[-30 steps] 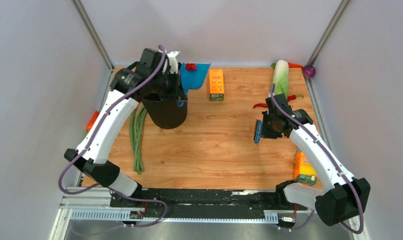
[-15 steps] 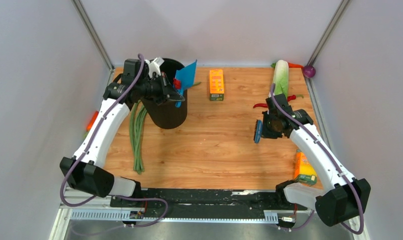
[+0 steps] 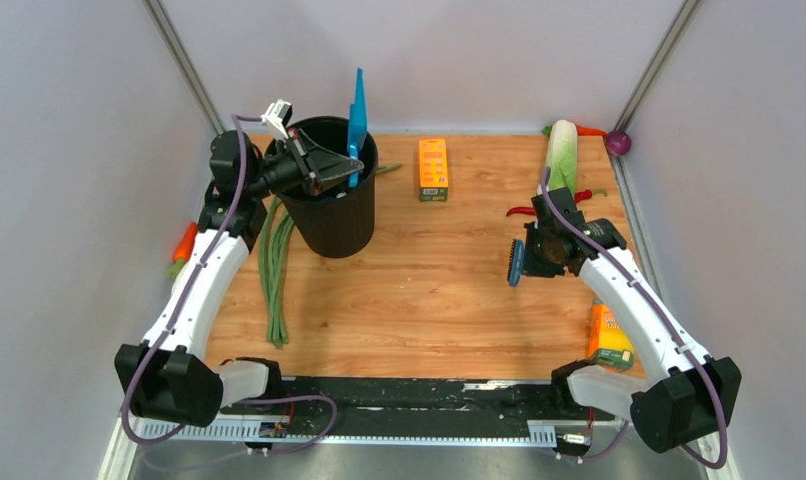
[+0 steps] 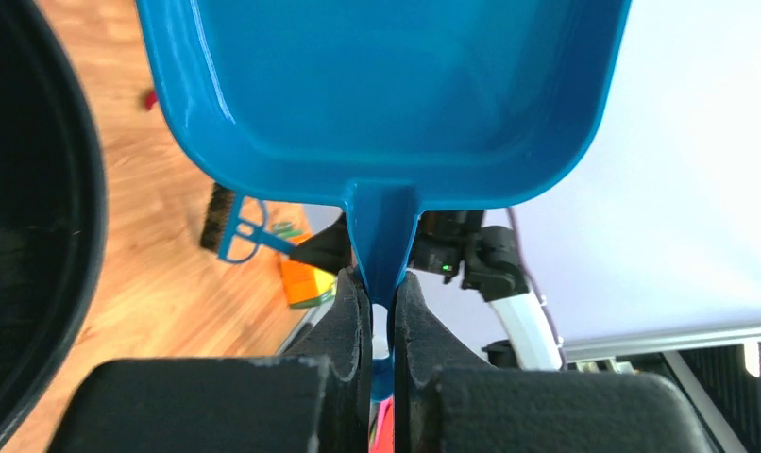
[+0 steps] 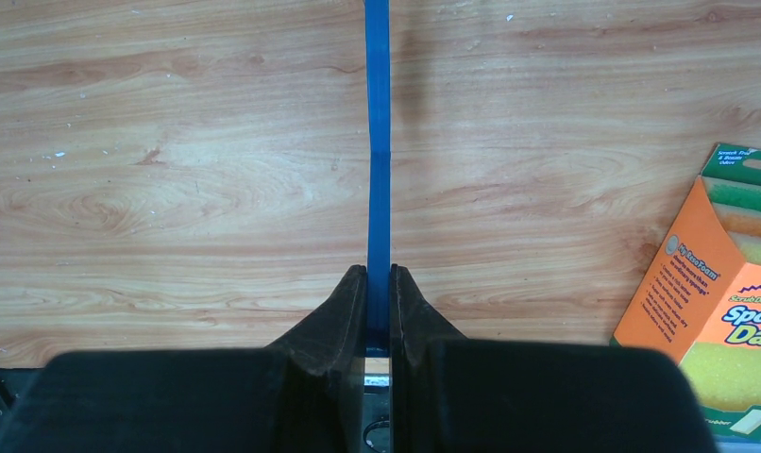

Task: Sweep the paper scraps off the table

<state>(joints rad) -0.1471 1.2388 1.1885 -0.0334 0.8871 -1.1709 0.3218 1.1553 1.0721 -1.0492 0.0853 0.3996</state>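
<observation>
Tipping out over the bin: left gripper (image 4: 381, 283) clenched hard on the stem of the blue dustpan (image 4: 386, 85), pan stood up on edge above the black bin (image 3: 334, 215) at the upper left of the overhead view. Best done by holding that steep tilt right over the rim, adding a small shake so nothing clings, then lifting clear without knocking the bin. Looks bare inside the pan from the wrist view. Out at centre right, right gripper (image 5: 378, 283) pinched shut on the thin blue handle of the brush (image 3: 517, 265), well apart from the bin. As for the paper scraps: none to be picked out on the table (image 3: 429, 300), so probably down in the bin, though too dark in there to tell. One red speck (image 4: 150, 97) at the left edge of the left wrist view, too small to call.
</observation>
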